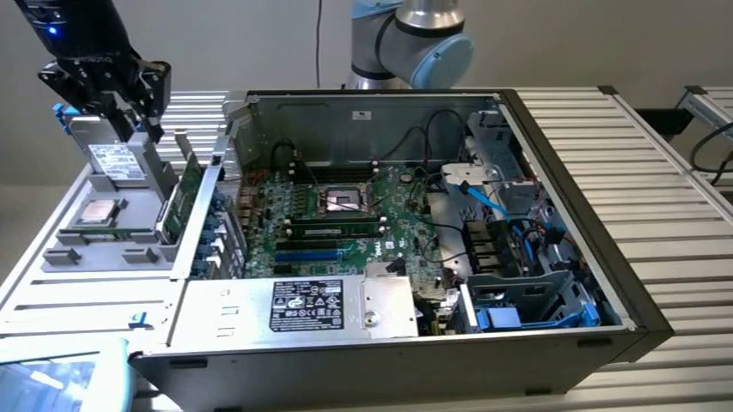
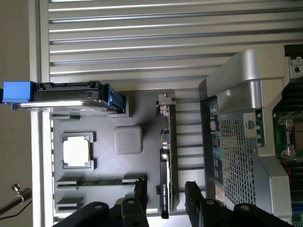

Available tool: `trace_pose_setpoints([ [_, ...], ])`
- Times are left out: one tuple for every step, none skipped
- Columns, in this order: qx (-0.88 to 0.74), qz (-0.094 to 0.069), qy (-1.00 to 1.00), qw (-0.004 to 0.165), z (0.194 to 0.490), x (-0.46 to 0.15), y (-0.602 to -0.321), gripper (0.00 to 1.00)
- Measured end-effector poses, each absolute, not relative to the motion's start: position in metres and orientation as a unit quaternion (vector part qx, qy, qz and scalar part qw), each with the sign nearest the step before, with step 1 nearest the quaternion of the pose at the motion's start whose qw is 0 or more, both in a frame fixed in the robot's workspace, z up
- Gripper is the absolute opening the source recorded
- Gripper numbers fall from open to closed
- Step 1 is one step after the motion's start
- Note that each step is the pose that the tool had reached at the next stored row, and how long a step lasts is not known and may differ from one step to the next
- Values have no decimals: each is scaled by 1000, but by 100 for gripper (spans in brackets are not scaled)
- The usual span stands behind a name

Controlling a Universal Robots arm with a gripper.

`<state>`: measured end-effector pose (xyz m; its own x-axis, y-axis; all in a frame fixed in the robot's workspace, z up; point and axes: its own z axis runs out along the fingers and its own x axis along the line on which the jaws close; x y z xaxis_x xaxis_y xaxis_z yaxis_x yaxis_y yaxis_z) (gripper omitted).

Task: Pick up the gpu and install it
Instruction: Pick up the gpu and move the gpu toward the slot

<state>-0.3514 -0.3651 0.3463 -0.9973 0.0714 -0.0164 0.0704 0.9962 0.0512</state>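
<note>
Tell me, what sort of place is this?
Probably a robotics lab bench for computer assembly: an opened computer case lies on a slatted metal table, a grey tray beside it holds the gpu, and the robot's gripper hangs above that card.

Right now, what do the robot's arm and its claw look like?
The arm is made of round silver tubes with pale blue caps on its joints. The gripper is black and chunky, with two flat black fingers and round screws at their base. A small blue light glows on its black mount.
</note>
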Motion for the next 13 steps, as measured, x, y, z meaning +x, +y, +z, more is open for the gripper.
trace_pose_setpoints([
  [36, 25, 999, 9, 345, -351, -365, 46],
  [35, 25, 999, 9, 343, -351, -365, 46],
  [35, 25, 999, 9, 341, -351, -365, 46],
  [35, 26, 999, 9, 339, -351, -366, 46],
  [35, 26, 999, 9, 337, -351, -366, 46],
  [35, 25, 999, 9, 335, -351, -366, 46],
  [35, 26, 999, 9, 334, -351, -366, 46],
  [35, 25, 999, 9, 332, -351, -366, 46],
  [35, 25, 999, 9, 330, -351, -366, 46],
  [35, 25, 999, 9, 328, -351, -366, 46],
  [35, 25, 999, 9, 326, -351, -366, 46],
  [35, 25, 999, 9, 324, -351, -366, 46],
  [35, 25, 999, 9, 323, -351, -366, 46],
])
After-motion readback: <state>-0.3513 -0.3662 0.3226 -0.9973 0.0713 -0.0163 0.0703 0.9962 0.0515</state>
